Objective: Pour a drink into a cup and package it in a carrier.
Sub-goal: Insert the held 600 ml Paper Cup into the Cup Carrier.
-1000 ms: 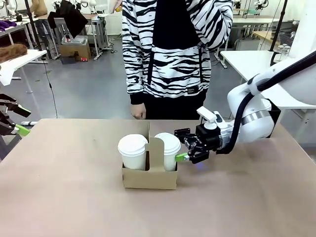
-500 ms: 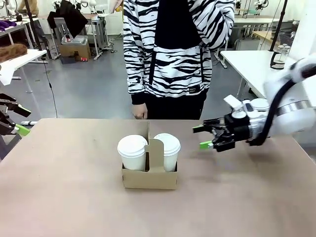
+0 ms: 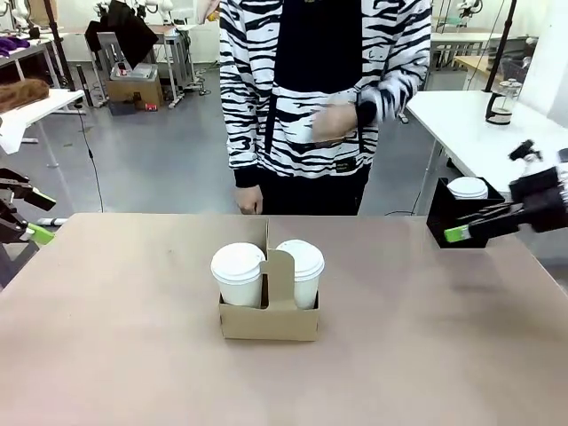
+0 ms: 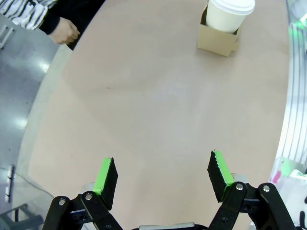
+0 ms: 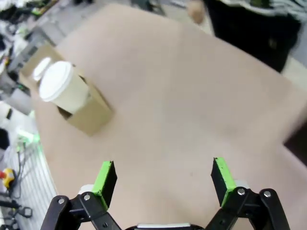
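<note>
The tan cardboard carrier (image 3: 266,319) stands mid-table with two tall white lidded cups in its slots. The cup (image 3: 302,269) on the right stands free of any grip, beside the left one (image 3: 238,273). Lids hide the drink. My right gripper (image 3: 488,200) hangs open and blurred at the table's right edge, far from the carrier. From its wrist I see a cup (image 5: 62,88) in the carrier (image 5: 91,119), well beyond the open gripper (image 5: 163,177). My left gripper (image 3: 37,216) stays open at the left edge; its own view has the gripper (image 4: 163,173) over bare table, with a cup (image 4: 229,14) and the carrier (image 4: 217,42) far off.
A black square box (image 3: 453,222) holding white lids (image 3: 468,187) sits at the right rear, just behind my right gripper. A person in a striped top stands across the table, one hand (image 3: 333,120) raised, the other hand (image 3: 250,200) by the far edge. A glass pitcher (image 3: 502,99) stands on a side table.
My right gripper has pulled away from the right cup, going right and upward to the table's edge with its jaws open. The person's raised hand has come down in front of the chest.
</note>
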You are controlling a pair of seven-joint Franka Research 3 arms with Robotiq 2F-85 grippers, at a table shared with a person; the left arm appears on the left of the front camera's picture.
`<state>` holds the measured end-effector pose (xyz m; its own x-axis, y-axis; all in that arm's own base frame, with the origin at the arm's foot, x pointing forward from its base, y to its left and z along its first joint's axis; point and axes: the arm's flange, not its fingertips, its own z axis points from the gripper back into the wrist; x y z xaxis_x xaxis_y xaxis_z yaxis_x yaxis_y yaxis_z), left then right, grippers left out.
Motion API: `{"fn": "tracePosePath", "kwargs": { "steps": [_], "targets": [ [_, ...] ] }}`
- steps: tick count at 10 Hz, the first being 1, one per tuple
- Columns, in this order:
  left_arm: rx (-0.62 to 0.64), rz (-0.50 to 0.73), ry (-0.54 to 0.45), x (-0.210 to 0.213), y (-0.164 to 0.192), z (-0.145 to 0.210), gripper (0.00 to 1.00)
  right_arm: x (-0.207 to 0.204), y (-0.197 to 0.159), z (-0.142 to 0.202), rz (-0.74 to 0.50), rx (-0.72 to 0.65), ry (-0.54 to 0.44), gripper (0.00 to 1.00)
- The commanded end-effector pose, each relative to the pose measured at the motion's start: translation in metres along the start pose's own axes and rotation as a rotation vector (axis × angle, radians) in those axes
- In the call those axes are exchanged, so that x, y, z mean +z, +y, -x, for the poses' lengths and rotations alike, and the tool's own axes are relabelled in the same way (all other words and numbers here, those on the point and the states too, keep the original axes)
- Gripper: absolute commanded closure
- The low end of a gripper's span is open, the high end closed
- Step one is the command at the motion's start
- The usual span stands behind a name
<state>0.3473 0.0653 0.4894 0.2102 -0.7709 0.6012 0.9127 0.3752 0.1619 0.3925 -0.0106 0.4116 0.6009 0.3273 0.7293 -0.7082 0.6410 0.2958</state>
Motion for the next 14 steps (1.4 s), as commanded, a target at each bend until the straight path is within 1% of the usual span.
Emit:
{"fn": "tracePosePath", "kwargs": {
  "steps": [1,2,3,4,14],
  "targets": [
    [0.001,0.007,-0.021,0.0,0.001,-0.001,0.06,0.031,0.036,0.02,0.042,-0.105,0.102,0.0],
    [0.001,0.007,-0.021,0.0,0.001,-0.001,0.06,0.038,0.037,0.025,0.091,-0.134,0.13,0.0],
    [0.001,0.007,-0.021,0.0,0.001,-0.001,0.06,0.038,0.029,0.025,0.191,-0.126,0.157,0.0],
    [0.001,0.007,-0.021,0.0,0.001,-0.001,0.06,0.033,0.0,-0.003,0.088,-0.096,0.092,0.0],
    [0.001,0.007,-0.021,0.0,0.001,-0.001,0.06,0.033,0.0,-0.003,0.088,-0.096,0.092,0.0]
  ]
}}
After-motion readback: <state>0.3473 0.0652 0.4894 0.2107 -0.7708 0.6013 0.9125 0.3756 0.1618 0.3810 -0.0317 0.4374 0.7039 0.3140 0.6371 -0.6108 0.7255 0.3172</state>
